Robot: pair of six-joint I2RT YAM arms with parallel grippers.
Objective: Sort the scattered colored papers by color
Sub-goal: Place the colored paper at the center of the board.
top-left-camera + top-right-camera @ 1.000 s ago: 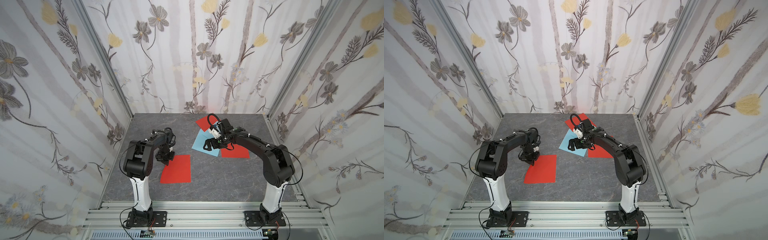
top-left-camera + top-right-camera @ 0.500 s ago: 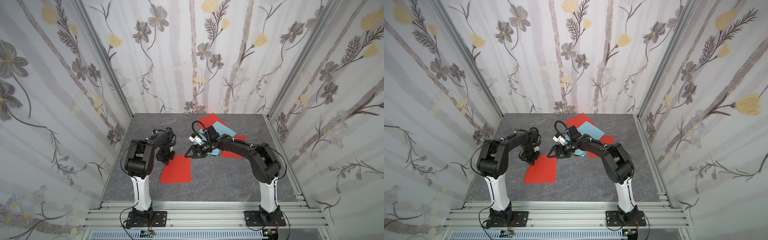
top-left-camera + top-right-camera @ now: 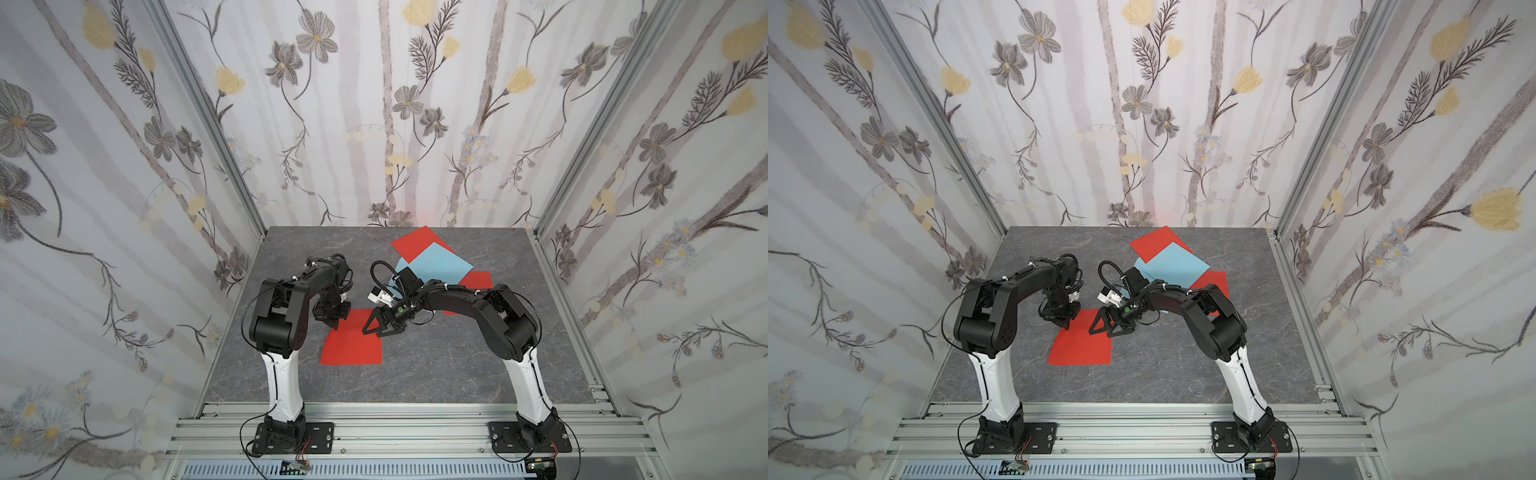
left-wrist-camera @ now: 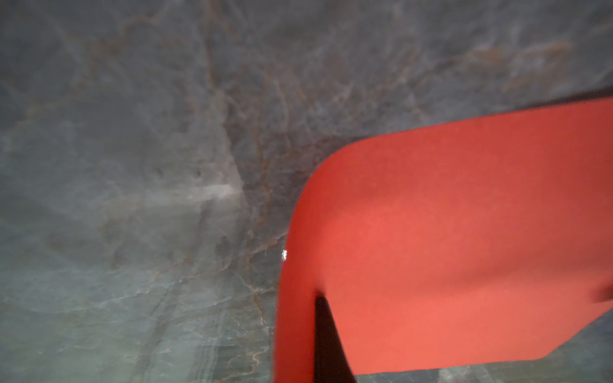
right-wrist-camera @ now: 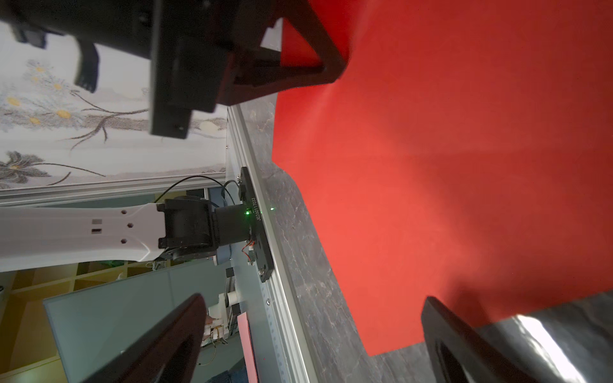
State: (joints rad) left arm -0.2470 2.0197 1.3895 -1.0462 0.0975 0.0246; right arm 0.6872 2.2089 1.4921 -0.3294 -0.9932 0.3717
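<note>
Red paper sits at the left: the left gripper (image 3: pixel 331 322) is clamped on the far left corner of a red sheet (image 3: pixel 353 345), which curls up off the grey table (image 3: pixel 415 374). Just right of it, the right gripper (image 3: pixel 377 332) hovers over that sheet's far right corner, jaws wide apart. Farther right and back, a blue sheet (image 3: pixel 442 264) overlaps a rear red sheet (image 3: pixel 413 245), with a third red sheet (image 3: pixel 478 280) at its right corner.

The red paper sheet (image 3: pixel 353 347) and sky-blue paper sheet (image 3: pixel 440 264) look matt and smooth, on a grey tabletop (image 3: pixel 436 374) veined like marble with a faint sheen. Brushed aluminium rails (image 3: pixel 415 428) run pale and satin, while the arms (image 3: pixel 299 286) pair matt black plastic with glossy white shells.
</note>
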